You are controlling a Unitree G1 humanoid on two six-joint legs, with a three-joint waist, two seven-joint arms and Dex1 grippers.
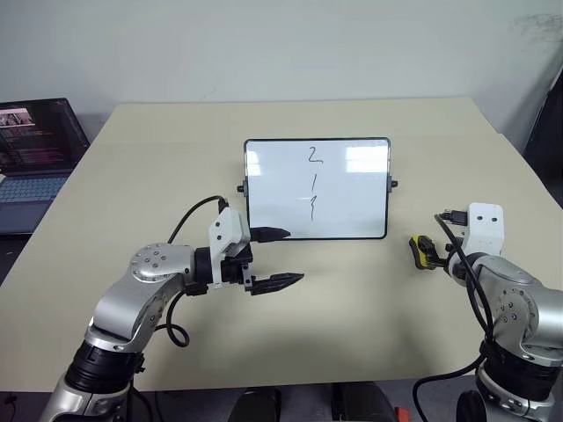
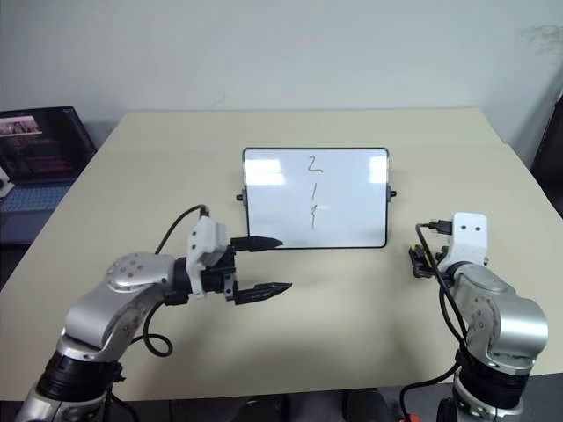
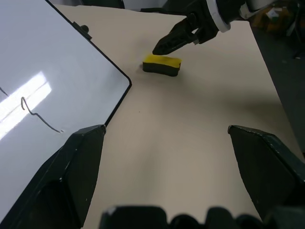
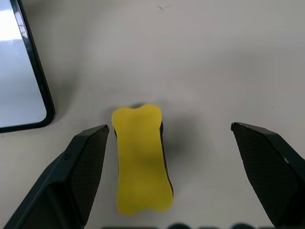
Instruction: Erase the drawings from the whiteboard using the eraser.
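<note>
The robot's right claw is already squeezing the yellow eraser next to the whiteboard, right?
Not quite. The right claw is wide open, not squeezing. In the right wrist view the yellow eraser lies on the table between its two black fingers, close to one and well clear of the other. The rest is right: the eraser sits beside the whiteboard.
</note>
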